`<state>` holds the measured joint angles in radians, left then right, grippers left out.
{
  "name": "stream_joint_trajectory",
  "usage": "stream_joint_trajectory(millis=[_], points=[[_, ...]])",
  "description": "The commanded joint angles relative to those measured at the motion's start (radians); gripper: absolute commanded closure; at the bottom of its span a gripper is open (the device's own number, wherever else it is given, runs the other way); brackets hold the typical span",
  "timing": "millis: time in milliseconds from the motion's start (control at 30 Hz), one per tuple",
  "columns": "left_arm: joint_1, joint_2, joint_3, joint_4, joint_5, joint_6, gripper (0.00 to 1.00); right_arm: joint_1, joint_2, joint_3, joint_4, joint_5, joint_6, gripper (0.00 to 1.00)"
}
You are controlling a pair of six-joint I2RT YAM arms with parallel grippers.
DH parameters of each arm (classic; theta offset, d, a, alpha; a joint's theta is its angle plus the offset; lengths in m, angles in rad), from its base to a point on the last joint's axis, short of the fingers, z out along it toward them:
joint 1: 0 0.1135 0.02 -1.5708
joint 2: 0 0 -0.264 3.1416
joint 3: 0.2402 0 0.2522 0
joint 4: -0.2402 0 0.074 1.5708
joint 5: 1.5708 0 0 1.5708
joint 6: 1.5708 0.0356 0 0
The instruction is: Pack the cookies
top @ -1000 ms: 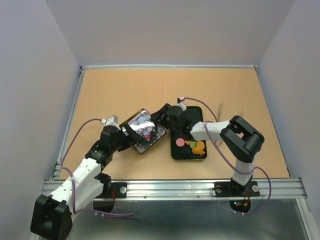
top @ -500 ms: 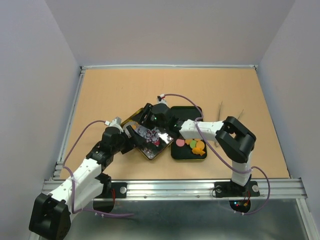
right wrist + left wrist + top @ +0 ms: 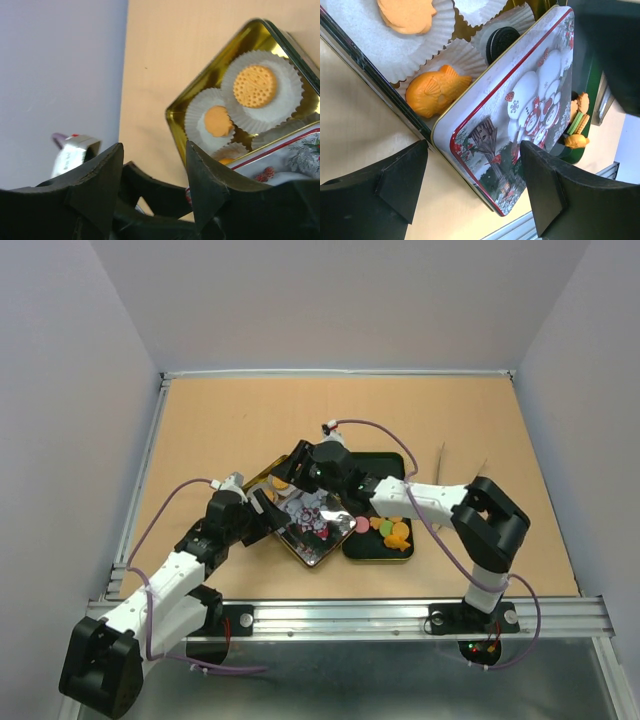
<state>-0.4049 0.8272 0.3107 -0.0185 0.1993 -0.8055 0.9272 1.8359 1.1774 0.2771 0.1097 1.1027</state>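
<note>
- Cookies: several already sit in white cups inside the gold tin, among them an orange fish, a paler fish, a dark sandwich and one round biscuit.
- Others, pink, green and orange, lie unpacked in the black tray just right of the tin.
- A snowman lid lies askew over the tin's near half. It leaves the far cups open and overlaps the tray's edge.
- Progress, as I judge it: packing is partly done. The tray cookies still have to go in, and the lid is not seated square.
- My left claw is spread wide and grips nothing. It is low over the desk at the tin's left side, with the lid's near corner showing in the gap between its fingers. I cannot tell whether either finger touches the lid.
- My right claw is also spread and carries nothing. It hangs over the tin's far corner, just beside the lid's far edge. Contact with tin or lid cannot be read from these views.
</note>
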Motion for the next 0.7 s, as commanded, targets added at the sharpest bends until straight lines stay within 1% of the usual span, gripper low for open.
stream_joint_trajectory(millis=[0, 100, 167, 200, 267, 300, 333, 400, 433, 533, 667], points=[[-0.003, -0.007, 0.028, 0.037, -0.018, 0.015, 0.15, -0.001, -0.148, 0.048, -0.027, 0.056, -0.121, 0.42], [-0.005, -0.01, 0.033, 0.028, -0.014, 0.014, 0.15, -0.001, -0.246, 0.021, -0.076, 0.093, -0.13, 0.39], [-0.003, -0.019, 0.045, 0.02, -0.008, 0.011, 0.15, -0.001, -0.337, -0.03, -0.131, 0.113, -0.116, 0.39], [-0.005, -0.039, 0.051, -0.006, -0.003, 0.006, 0.15, -0.001, -0.364, -0.051, -0.182, 0.117, -0.107, 0.39], [-0.005, -0.065, 0.076, -0.049, -0.005, -0.001, 0.13, 0.005, -0.432, -0.096, -0.226, 0.12, -0.072, 0.39], [-0.005, -0.092, 0.088, -0.067, -0.006, -0.006, 0.11, 0.009, -0.498, -0.151, -0.269, 0.125, -0.061, 0.39], [-0.005, -0.105, 0.102, -0.108, -0.008, -0.006, 0.11, 0.013, -0.526, -0.174, -0.301, 0.131, -0.046, 0.39], [-0.005, -0.135, 0.145, -0.15, -0.009, -0.008, 0.09, 0.024, -0.584, -0.241, -0.344, 0.142, -0.007, 0.39], [-0.005, -0.143, 0.177, -0.196, -0.026, -0.006, 0.08, 0.031, -0.633, -0.26, -0.381, 0.148, 0.003, 0.39], [-0.005, -0.155, 0.217, -0.277, -0.052, -0.003, 0.07, 0.041, -0.72, -0.321, -0.45, 0.156, 0.035, 0.39], [-0.003, -0.165, 0.29, -0.363, -0.07, 0.003, 0.07, 0.056, -0.796, -0.384, -0.516, 0.153, 0.091, 0.4]])
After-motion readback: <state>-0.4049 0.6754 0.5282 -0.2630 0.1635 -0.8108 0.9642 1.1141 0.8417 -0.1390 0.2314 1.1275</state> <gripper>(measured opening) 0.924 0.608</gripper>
